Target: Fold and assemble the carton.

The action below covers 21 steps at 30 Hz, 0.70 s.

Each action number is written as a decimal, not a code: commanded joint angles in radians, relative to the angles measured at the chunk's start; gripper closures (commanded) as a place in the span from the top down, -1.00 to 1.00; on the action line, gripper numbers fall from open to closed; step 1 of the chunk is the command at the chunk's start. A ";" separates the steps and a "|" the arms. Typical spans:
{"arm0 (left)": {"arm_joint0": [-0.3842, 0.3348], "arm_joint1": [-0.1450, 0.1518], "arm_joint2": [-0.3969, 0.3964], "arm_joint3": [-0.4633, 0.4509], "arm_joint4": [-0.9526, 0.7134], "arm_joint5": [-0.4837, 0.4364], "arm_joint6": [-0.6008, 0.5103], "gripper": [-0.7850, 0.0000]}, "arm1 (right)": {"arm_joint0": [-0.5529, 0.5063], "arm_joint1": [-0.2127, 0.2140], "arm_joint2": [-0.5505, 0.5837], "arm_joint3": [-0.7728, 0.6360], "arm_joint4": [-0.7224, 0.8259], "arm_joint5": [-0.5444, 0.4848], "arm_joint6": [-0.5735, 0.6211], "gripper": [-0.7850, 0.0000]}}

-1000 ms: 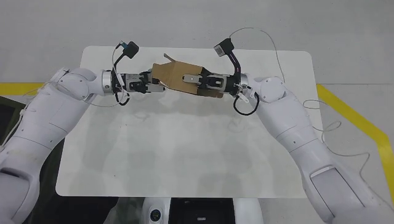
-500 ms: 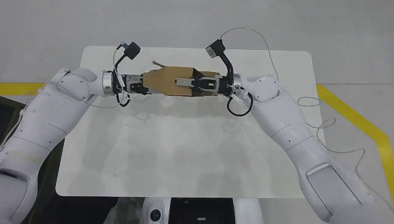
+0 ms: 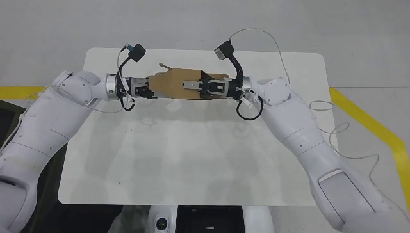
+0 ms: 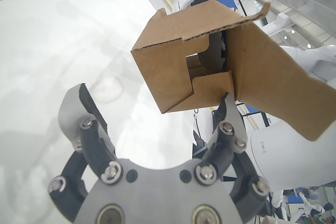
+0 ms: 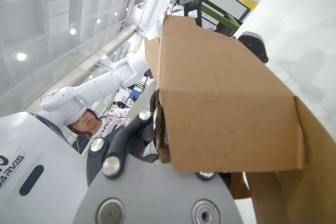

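Carton (image 3: 178,83) is held in the air over the far half of the table (image 3: 192,162), lying lengthwise between the two arms.

Right gripper (image 3: 207,87) is at the carton's right end. Its fingers are mostly hidden behind cardboard, but nothing else supports the box, so I judge it clamped on a wall.

Left gripper (image 4: 155,96) is spread wide and holds nothing. One fingertip (image 4: 226,104) touches the carton's lower corner, just where the notched tuck flap (image 4: 210,89) meets the long flap (image 4: 275,93).

Step, as I read it: closing the end that faces the left gripper. The tuck flap lies partly in and the long flap splays outward.

The next move likely calls for pushing the long flap across the opening while the right side holds firm.

Cut corrugated edges sit near the fingertip and could snag it. There is open room below the carton and toward the robot. The far table edge is near.
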 commanded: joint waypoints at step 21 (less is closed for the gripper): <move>-0.078 -0.009 -0.023 0.180 -0.074 -0.016 0.016 1.00 | -0.009 -0.002 -0.005 0.007 0.012 0.046 0.120 -1.00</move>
